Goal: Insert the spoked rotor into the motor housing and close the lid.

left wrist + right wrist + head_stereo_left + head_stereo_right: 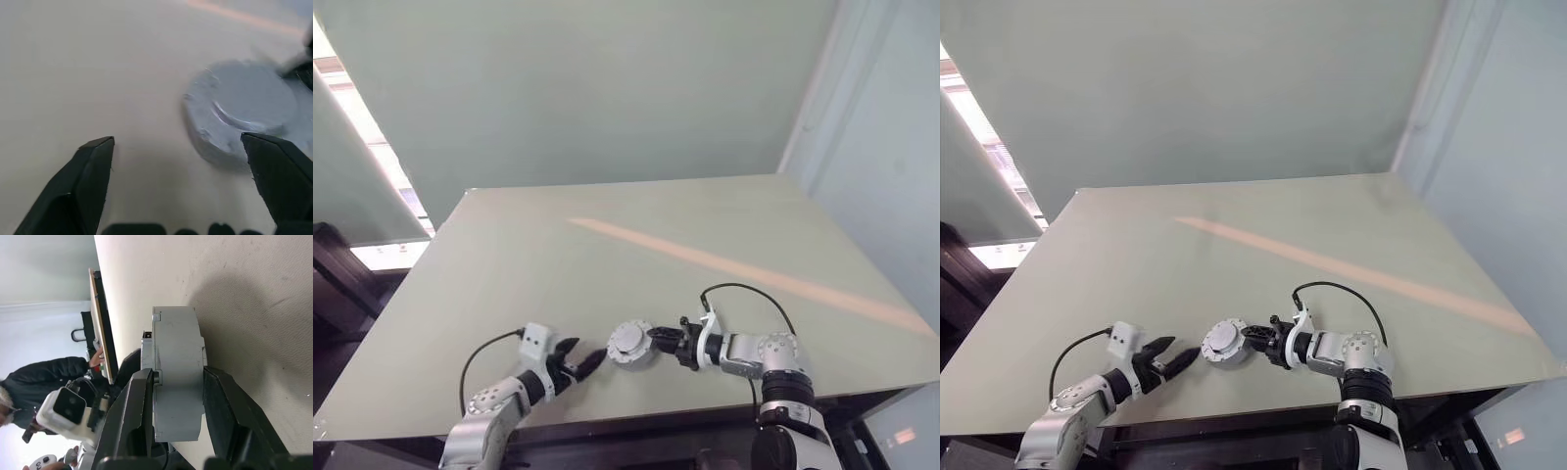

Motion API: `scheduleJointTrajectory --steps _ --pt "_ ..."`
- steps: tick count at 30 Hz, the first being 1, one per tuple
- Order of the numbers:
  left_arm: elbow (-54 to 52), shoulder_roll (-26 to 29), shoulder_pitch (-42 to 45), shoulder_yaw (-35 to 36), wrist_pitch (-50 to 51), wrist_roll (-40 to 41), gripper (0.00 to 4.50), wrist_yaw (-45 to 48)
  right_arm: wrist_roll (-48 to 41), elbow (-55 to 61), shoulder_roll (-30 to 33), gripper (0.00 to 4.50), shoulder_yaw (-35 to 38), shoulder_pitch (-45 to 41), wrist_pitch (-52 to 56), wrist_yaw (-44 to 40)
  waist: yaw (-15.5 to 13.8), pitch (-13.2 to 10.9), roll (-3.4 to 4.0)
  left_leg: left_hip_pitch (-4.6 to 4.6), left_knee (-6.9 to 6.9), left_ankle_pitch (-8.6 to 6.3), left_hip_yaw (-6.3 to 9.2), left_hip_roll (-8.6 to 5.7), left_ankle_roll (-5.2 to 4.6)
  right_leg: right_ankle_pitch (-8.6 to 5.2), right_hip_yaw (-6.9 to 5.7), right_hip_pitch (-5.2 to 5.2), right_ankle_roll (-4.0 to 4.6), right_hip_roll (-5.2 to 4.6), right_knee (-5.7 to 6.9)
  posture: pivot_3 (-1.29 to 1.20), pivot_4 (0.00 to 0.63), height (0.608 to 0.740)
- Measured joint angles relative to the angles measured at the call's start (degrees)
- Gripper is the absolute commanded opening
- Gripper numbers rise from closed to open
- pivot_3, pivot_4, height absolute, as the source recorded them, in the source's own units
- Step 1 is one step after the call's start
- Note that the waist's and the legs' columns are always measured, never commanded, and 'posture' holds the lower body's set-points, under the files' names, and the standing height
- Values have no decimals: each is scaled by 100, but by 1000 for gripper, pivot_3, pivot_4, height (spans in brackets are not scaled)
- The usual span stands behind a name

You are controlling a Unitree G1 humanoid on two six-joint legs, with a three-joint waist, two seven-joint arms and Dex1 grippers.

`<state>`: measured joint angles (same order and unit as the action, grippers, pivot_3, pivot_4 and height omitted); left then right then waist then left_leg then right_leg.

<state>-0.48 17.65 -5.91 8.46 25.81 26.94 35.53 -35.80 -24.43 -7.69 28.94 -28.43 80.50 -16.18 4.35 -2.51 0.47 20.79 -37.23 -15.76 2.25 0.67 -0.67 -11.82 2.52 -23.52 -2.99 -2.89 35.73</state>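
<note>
Left eye view: lid (627,339) closed on motor housing (177,377), pinched by right hand (657,339); left hand (583,359) spread, just beside.

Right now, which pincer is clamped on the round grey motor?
The right pincer: its fingers press both faces of the motor. The left pincer hangs open beside it.

Closed silver-grey motor housing (629,343), lid (244,100) on top, is held just above the table by the right pincer.
</note>
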Motion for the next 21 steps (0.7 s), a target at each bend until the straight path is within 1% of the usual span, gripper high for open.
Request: scheduleJointTrajectory --steps 3,6,11,15,21 --pt "-215 -500 -16 615 612 815 4500 -547 -71 1 -43 1195 49 56 -48 -22 -1 -3 -8 1 0 0 3 1 0 2 -2 -1 -4 0 0 0 0 740" --pt "-383 -833 -29 1007 1218 1584 4500 -998 -142 1 -87 1195 119 138 -56 -26 4 -7 -14 3 1 0 1 1 0 2 -1 -4 -4 2 0 0 0 740" --pt "-538 -1334 -45 1522 1599 2488 4500 -1643 -346 7 -160 1195 216 140 -35 -8 1 -15 -27 8 -2 0 2 0 1 1 -1 -5 -2 3 -2 0 0 740" --pt "-617 -1516 -121 1753 1667 2943 4500 -1951 -558 27 -164 1195 302 124 -33 39 -3 -18 -31 20 -4 -1 2 -1 1 1 -1 -12 -2 3 -6 0 0 740" --pt "-656 -1665 -201 1762 1698 3389 4500 -2172 -890 105 -169 1195 331 53 -30 155 -2 -19 -33 27 -5 -1 1 -2 1 -4 -1 -19 8 3 -6 0 0 740"
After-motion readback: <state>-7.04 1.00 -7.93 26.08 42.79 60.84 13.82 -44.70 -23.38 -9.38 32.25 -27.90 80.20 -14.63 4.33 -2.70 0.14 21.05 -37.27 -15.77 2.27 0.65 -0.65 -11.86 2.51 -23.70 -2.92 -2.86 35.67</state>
